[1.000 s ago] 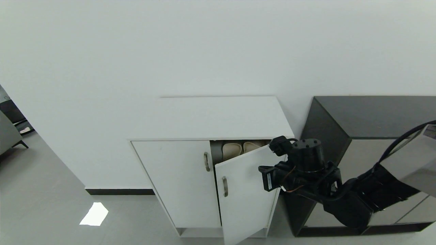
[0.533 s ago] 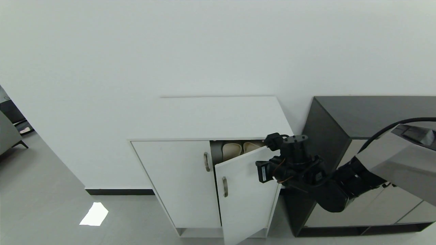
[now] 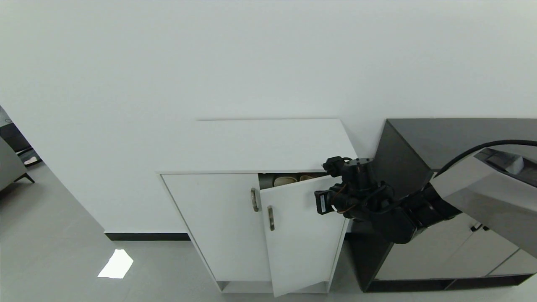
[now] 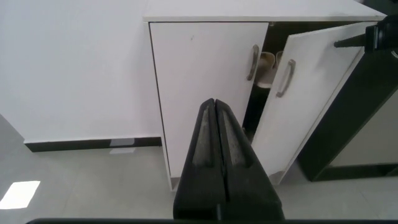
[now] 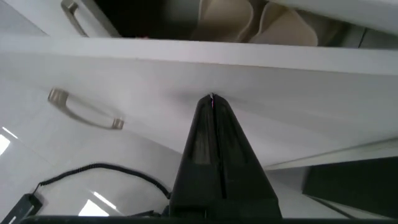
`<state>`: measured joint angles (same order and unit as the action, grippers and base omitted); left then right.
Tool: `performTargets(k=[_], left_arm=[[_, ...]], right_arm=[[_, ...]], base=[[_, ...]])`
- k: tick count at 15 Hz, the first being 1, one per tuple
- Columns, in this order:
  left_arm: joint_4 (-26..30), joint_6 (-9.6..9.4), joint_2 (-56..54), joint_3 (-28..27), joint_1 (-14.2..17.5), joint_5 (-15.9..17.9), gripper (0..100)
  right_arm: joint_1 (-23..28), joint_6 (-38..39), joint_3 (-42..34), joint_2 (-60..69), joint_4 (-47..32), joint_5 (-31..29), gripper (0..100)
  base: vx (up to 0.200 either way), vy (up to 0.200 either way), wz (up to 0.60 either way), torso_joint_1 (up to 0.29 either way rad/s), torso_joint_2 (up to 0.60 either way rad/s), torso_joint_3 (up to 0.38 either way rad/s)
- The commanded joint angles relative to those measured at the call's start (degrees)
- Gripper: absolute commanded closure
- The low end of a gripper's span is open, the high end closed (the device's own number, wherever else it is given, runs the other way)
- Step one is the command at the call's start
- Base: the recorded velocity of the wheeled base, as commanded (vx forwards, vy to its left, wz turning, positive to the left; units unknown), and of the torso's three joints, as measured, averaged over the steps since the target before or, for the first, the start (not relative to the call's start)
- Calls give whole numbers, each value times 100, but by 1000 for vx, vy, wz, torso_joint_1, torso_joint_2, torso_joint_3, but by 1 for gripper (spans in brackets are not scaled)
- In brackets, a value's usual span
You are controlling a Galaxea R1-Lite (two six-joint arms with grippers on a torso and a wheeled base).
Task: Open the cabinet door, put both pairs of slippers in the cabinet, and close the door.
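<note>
The white cabinet (image 3: 268, 144) has its left door (image 3: 218, 222) shut and its right door (image 3: 300, 235) ajar by a narrow gap. Beige slippers (image 3: 286, 180) stand upright in that gap, and are also seen as slippers (image 5: 227, 18) past the door's top edge. My right gripper (image 5: 211, 98) is shut, its tip pressed against the right door's outer face, near the top and away from the handle (image 5: 84, 111). The right arm's wrist (image 3: 356, 193) sits at the door's hinge-side upper corner. My left gripper (image 4: 215, 104) is shut and holds nothing, well in front of the cabinet.
A dark grey glossy cabinet (image 3: 419, 142) stands directly right of the white one, close behind my right arm. A white wall runs behind both. The grey floor has a bright patch (image 3: 116, 263) at the left, and a chair leg (image 3: 25, 178) shows at the far left.
My right gripper has pushed the right door inward. The gap has narrowed and less of the slippers shows. The right arm has stretched further toward the cabinet.
</note>
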<state>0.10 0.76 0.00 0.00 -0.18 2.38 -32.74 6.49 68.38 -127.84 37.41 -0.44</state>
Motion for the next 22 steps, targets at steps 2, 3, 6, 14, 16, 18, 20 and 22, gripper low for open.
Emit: performTargets(k=[2, 3, 6, 14, 16, 18, 20, 22], left_arm=[[-1, 12, 9, 0, 1, 0, 100], [-1, 12, 9, 0, 1, 0, 100], [-1, 12, 9, 0, 1, 0, 100], [-1, 12, 0, 0, -8, 0, 100], [-1, 4, 9, 0, 1, 8, 100], [-1, 12, 9, 0, -8, 0, 100], [-1, 12, 9, 0, 1, 0, 100], [-1, 4, 9, 0, 1, 8, 100]], right_arm=[[75, 2, 246, -153, -24, 0, 100], [84, 2, 264, -180, -32, 0, 100], [93, 2, 281, -197, -32, -9, 100], [163, 2, 431, -250, -217, -18, 100], [163, 2, 492, -259, -226, -35, 100], [181, 11, 519, -241, -349, -44, 100], [137, 63, 194, 93, -349, -70, 100], [-83, 72, -474, 726, -358, -369, 100]], base=[[0, 0, 0, 0, 0, 0], [0, 0, 0, 0, 0, 0], [0, 0, 0, 0, 0, 0], [0, 0, 0, 0, 0, 0], [0, 0, 0, 0, 0, 0], [0, 0, 0, 0, 0, 0], [0, 0, 0, 0, 0, 0], [0, 0, 0, 0, 0, 0]])
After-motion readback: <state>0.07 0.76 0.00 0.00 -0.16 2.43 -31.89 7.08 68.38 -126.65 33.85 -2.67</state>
